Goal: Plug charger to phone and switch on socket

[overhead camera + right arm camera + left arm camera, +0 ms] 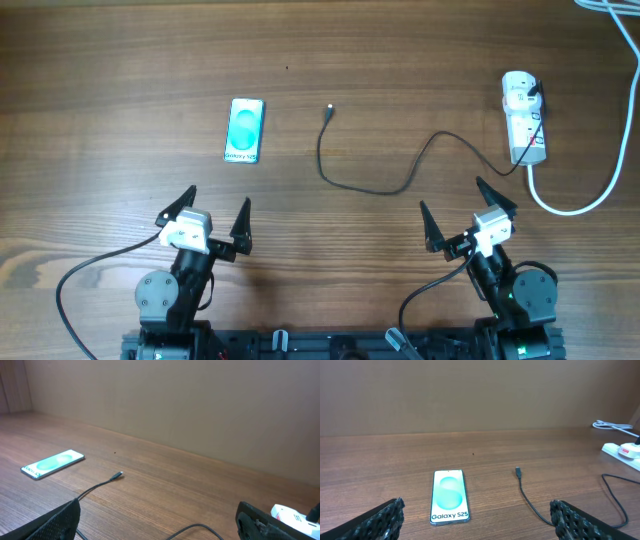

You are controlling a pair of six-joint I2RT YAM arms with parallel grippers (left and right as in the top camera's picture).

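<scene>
Our left hand [217, 205] and right hand [452, 200] show only cropped fingertips in the wrist views, where the far-right socket [523, 118] is cut off too, its switch unreadable. Overhead, both hands are spread wide at the near edge of the counter [100, 80], touching nothing. The phone [245, 130] lies far left; the charger [370, 185] ends just right of it, apart.

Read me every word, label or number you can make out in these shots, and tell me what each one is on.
"Galaxy S25": on the white lower band of the phone, clear in the left wrist view.
On the socket: only a red mark, too small and blurred to read.
Nothing else shows legible text.
</scene>
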